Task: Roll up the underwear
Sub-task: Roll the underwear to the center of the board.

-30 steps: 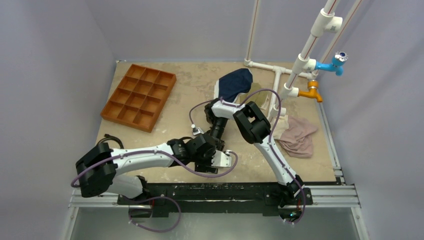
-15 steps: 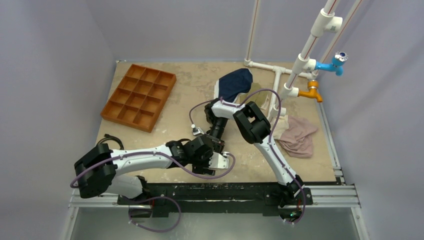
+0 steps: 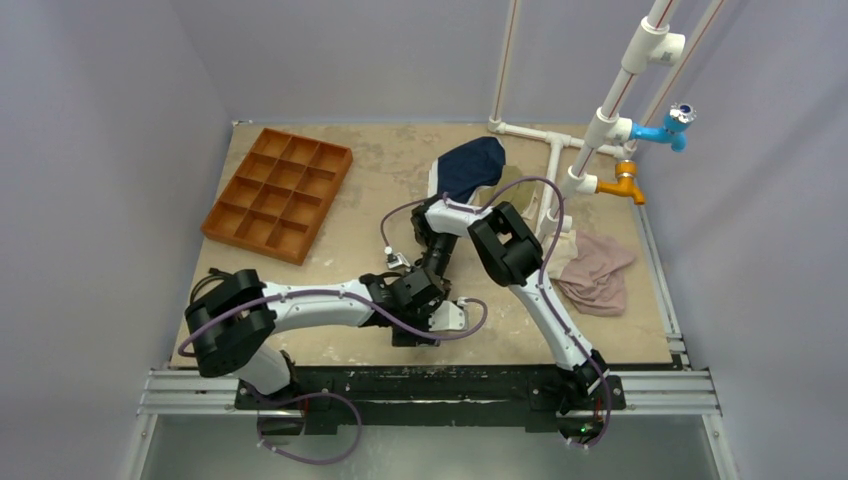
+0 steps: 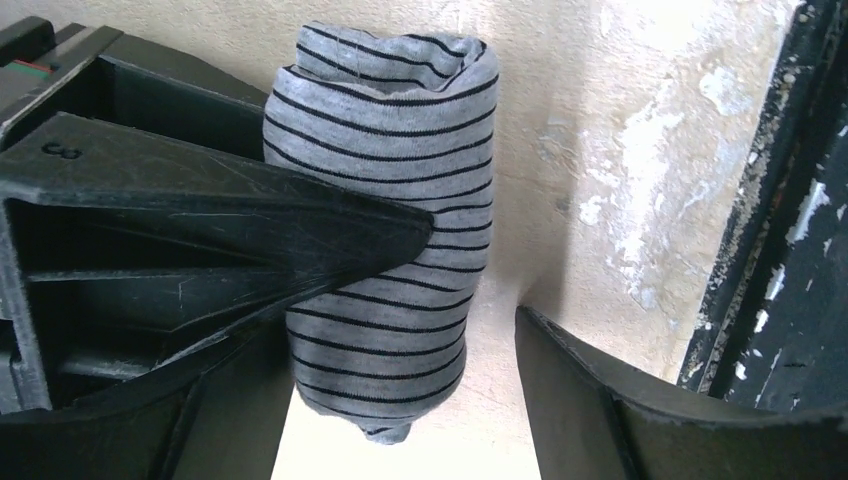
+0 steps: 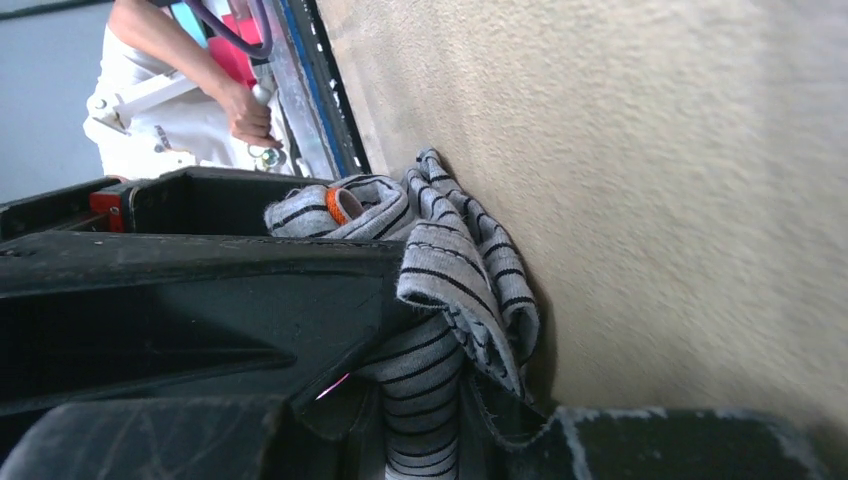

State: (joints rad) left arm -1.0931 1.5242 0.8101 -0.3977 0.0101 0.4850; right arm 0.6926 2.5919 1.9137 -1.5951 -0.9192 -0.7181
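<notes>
On the desk [image 3: 350, 190], the compartment tray [image 3: 279, 194] sits far left. One garment [image 3: 470, 166] lies far centre beside the pipe stand [image 3: 555, 170], and a second garment [image 3: 600, 272] lies to the right. The underwear [image 4: 385, 220] lies rolled near the front edge, inside the left gripper [image 4: 475, 280].

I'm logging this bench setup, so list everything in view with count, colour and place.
underwear: one, grey with dark stripes, rolled, on the table by the left jaws
compartment tray: one, orange, far left
navy garment: one, dark blue, far centre
olive-tan garment: one, partly under the navy one
pinkish garment: one, right side
pipes: several, white, far right
blue tap: one, on the pipes
orange tap: one, below the blue tap
table: one, beige
person: one, white shirt, beyond the table edge
left arm: one, white and black, jaws open
right arm: one, striped cloth bunched at its jaws, grip unclear
</notes>
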